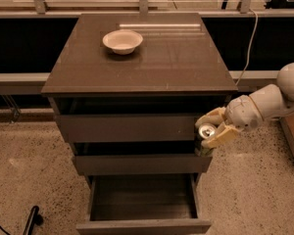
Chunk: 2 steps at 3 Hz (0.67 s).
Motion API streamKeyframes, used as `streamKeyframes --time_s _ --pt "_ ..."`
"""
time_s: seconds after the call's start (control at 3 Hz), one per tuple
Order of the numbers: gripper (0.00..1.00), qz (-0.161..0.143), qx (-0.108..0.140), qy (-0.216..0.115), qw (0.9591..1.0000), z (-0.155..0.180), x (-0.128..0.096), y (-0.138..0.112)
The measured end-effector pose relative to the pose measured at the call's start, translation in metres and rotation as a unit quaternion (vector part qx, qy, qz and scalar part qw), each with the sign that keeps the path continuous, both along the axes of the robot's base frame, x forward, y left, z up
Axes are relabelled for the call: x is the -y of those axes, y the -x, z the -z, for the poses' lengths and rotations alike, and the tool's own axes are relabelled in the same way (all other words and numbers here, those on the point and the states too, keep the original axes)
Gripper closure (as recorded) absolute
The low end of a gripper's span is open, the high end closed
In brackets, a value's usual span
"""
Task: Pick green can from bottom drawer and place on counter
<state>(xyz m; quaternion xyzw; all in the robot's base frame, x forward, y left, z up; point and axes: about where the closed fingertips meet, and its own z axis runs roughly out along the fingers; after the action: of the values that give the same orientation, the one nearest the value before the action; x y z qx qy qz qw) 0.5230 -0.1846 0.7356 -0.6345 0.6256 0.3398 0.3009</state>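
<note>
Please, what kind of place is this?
Probably a lab or test room: a lone cabinet with a counter on speckled floor, railings behind. The gripper, right of the cabinet, holds the green can above the open bottom drawer.

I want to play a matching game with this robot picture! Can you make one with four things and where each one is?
Things:
1. green can
2. white bowl
3. bottom drawer
4. end effector

Places or states:
A. on the counter
B. pulled open, nothing inside
C. held at the cabinet's right front corner
D. shut around the can

Pairs: 1-C, 2-A, 3-B, 4-D
</note>
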Motion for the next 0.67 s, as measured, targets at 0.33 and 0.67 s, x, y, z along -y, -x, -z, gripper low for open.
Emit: streamKeyframes --time_s 0.33,0.67 --pt "1.00 -0.006 0.019 0.012 0.9997 -0.041 -0.012 -0.006" --pt "1.00 -0.009 0.030 0.025 0.9992 -0.077 -0.021 -0.015"
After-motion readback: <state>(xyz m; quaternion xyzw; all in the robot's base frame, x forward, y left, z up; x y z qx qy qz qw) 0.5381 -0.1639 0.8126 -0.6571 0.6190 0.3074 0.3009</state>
